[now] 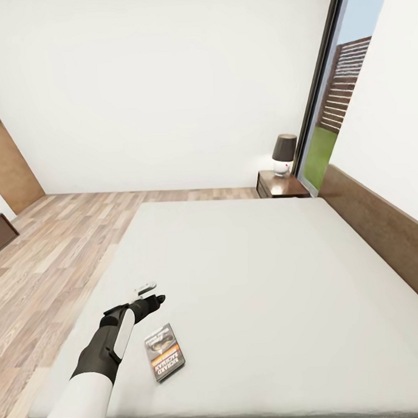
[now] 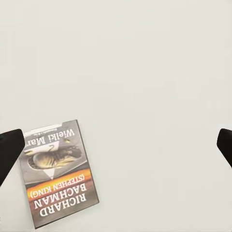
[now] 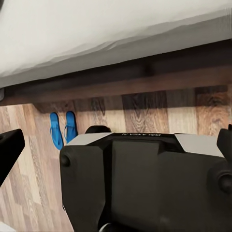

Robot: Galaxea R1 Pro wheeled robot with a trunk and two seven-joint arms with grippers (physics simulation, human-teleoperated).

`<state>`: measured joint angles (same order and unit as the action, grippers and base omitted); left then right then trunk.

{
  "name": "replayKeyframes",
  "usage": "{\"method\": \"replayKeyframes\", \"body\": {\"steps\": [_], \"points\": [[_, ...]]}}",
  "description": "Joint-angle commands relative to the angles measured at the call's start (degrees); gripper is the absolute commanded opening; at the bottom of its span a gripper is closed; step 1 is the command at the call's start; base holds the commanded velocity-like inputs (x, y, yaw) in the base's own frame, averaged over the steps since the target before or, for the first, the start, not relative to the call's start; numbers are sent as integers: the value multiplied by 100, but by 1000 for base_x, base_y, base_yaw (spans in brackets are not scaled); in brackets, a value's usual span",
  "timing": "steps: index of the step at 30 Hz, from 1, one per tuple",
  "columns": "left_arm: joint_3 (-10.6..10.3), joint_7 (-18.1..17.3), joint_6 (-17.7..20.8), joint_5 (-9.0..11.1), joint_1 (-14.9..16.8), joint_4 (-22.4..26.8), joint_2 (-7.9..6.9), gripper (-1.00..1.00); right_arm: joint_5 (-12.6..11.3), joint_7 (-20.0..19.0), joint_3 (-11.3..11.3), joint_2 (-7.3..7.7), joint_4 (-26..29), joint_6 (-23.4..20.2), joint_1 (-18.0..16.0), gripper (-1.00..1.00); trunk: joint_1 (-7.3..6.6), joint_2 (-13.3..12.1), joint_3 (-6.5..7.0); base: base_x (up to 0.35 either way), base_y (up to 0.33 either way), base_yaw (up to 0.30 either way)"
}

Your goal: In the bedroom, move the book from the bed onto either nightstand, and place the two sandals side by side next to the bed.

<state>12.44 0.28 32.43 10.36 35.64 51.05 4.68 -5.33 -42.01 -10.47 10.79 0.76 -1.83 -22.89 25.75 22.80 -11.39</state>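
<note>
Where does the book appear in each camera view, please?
Head view: book lies on the mattress near its front edge, beside the left arm.
Left wrist view: book at lower left, on the mattress.
Right wrist view: not in it.
Shared landmark: the pale mattress.

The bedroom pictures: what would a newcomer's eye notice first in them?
First the bed, pale and wide, with the book lying flat near its front edge beside the left gripper, whose fingers are spread. Then the lamp on the nightstand by the window, and two blue sandals side by side on the floor near the bed frame.
</note>
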Motion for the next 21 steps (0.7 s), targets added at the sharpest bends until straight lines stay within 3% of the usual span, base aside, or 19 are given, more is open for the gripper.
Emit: {"method": "replayKeyframes", "body": {"steps": [1, 7, 11, 21], "points": [[21, 8, 32, 39, 5, 9, 6, 100, -56, -21, 10, 2, -5, -19, -5, 100, 3, 12, -21, 0, 0, 0], [21, 121, 6, 24, 5, 3, 6, 100, -56, -25, 10, 2, -5, -19, -5, 100, 3, 12, -75, 0, 0, 0], [21, 607, -6, 24, 5, 9, 6, 100, -56, -25, 10, 2, -5, -19, -5, 100, 3, 12, -111, 0, 0, 0], [21, 777, -9, 34, 5, 9, 6, 100, -56, -25, 10, 2, -5, -19, -5, 100, 3, 12, -201, 0, 0, 0]]}}
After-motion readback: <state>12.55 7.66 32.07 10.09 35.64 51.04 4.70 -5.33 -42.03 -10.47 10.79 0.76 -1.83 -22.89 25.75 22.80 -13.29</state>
